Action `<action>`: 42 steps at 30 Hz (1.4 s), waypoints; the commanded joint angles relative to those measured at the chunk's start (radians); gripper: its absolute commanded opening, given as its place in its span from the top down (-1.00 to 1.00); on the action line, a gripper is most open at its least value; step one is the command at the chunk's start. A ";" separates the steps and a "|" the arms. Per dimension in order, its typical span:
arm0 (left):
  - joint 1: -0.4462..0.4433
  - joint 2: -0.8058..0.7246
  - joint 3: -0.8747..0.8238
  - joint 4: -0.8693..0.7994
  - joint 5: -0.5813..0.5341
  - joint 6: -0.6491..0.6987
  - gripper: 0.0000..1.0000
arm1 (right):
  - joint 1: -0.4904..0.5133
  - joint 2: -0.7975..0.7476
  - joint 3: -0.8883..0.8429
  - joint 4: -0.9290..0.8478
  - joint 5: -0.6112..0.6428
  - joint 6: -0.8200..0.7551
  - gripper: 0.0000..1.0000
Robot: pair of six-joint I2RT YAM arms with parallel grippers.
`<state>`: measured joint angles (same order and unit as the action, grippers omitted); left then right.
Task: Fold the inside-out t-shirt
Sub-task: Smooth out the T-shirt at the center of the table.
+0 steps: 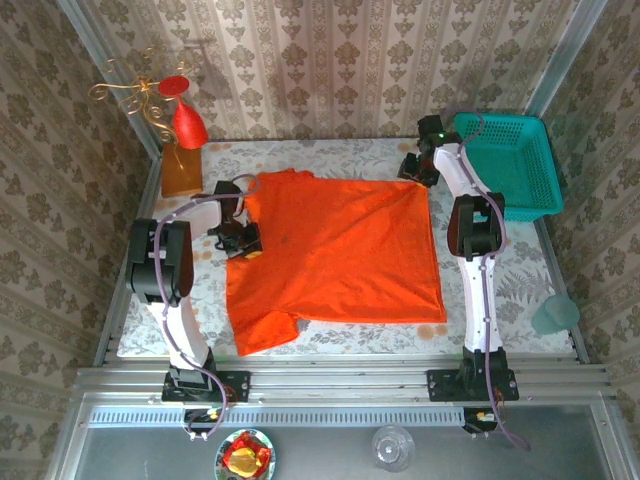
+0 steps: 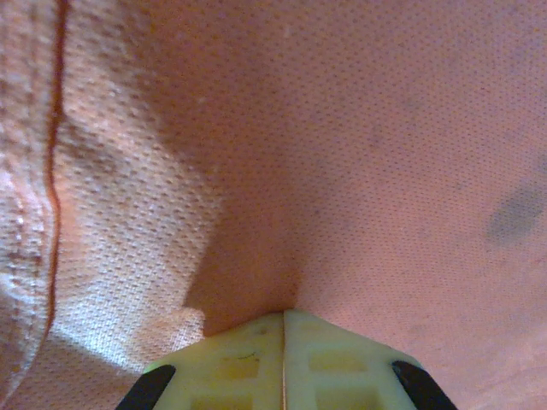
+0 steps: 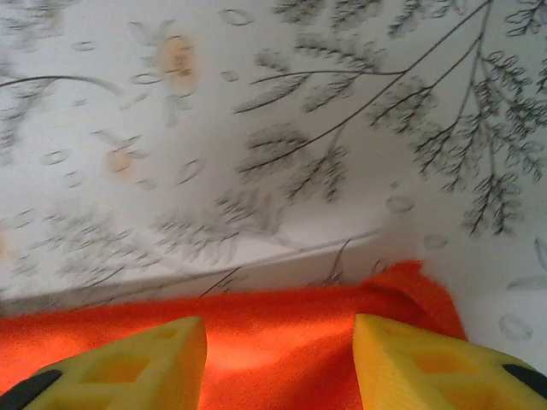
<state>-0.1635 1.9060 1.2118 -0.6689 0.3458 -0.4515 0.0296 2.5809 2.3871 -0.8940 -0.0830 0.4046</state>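
At the far left corner of the worktop (image 1: 500, 290) a glossy red cone ornament (image 1: 188, 125) with gold wire stands on an amber block (image 1: 182, 168).

Just right of that, the left end effector (image 1: 240, 240) sits at the left edge of the inside-out t-shirt (image 1: 340, 250). In the left wrist view its fingers (image 2: 231, 363) are pressed together with no gap between them, pinching a fold of the orange mesh fabric (image 2: 342, 128). The fabric rises in a tent from the tips of this end effector (image 2: 284, 320). A stitched seam (image 2: 53, 171) runs down the left of that view, and a few dark smudges (image 2: 517, 213) mark the cloth on the right.

The t-shirt lies spread over the middle of the worktop, mostly flat with light wrinkles. One sleeve (image 1: 265, 335) points toward the near edge on the left.

The right end effector (image 1: 415, 168) is at the shirt's far right corner, close to the far edge of the worktop. In the right wrist view it (image 3: 278, 333) is spread wide, with one yellow finger (image 3: 162, 359) on either side of the orange corner (image 3: 410, 295). Whether the tips touch the fabric cannot be told. The floral cloth of the worktop (image 3: 256, 128) lies beyond.

A teal basket (image 1: 510, 160) sits in the far right corner, and a pale green cup (image 1: 553, 315) stands by the right edge.
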 commanded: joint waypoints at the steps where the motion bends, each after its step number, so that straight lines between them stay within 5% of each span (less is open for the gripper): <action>1: 0.023 0.016 -0.064 -0.048 -0.079 0.004 0.84 | -0.023 0.060 0.093 -0.046 0.059 0.022 -0.03; 7: 0.036 -0.013 -0.079 -0.046 -0.078 0.004 0.84 | -0.026 0.076 0.195 -0.116 0.143 -0.010 -0.07; 11: 0.033 -0.062 -0.067 -0.025 -0.039 -0.007 0.83 | -0.018 -0.022 0.117 -0.116 0.086 -0.017 -0.06; 20: 0.006 -0.135 0.051 -0.054 -0.021 0.019 0.82 | 0.039 -0.455 -0.470 0.024 -0.089 0.006 -0.01; 32: 0.008 0.107 0.345 -0.138 -0.044 0.075 0.84 | 0.039 -0.754 -1.134 0.233 -0.343 0.048 -0.13; 42: 0.064 0.174 0.320 -0.159 -0.125 0.057 0.85 | -0.001 -0.808 -1.332 0.205 -0.113 0.057 -0.16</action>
<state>-0.1341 2.1044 1.5524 -0.7979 0.2604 -0.3985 0.0513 1.8034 1.0992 -0.6575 -0.3080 0.4492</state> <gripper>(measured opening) 0.075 0.577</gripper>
